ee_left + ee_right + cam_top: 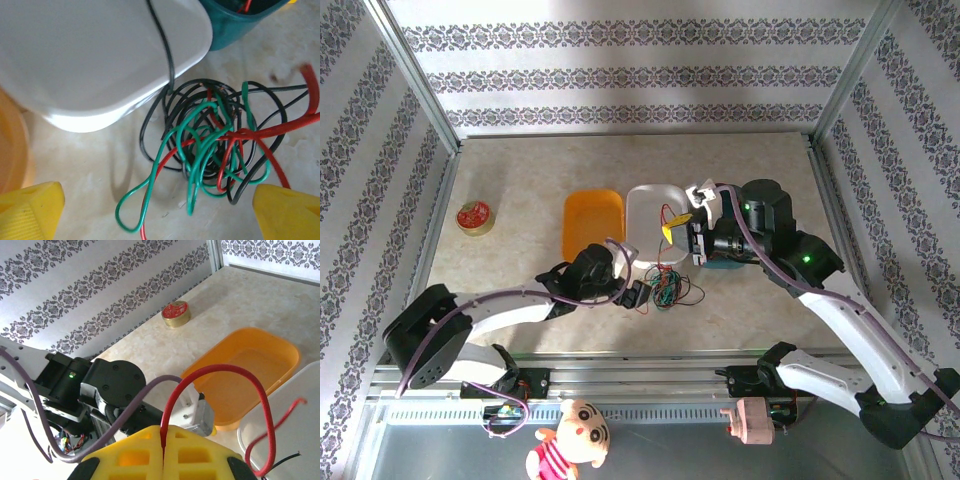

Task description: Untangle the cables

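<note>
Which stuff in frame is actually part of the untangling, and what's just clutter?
In the job:
- tangle of red, green and black cables
- red cable, pinched in the right gripper
- left gripper, open, facing the tangle

Lying about:
- white tray
- orange tray
- teal container
- red-lidded tin
- cartoon doll

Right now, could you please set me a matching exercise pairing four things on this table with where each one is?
Things: 1 red cable; 2 orange tray; 3 round tin; 4 cable tangle.
Places: A beside the open left gripper; B directly left of the white tray; C pinched in the right gripper; D alone at the table's left.
Pairs: 1-C; 2-B; 3-D; 4-A.
</note>
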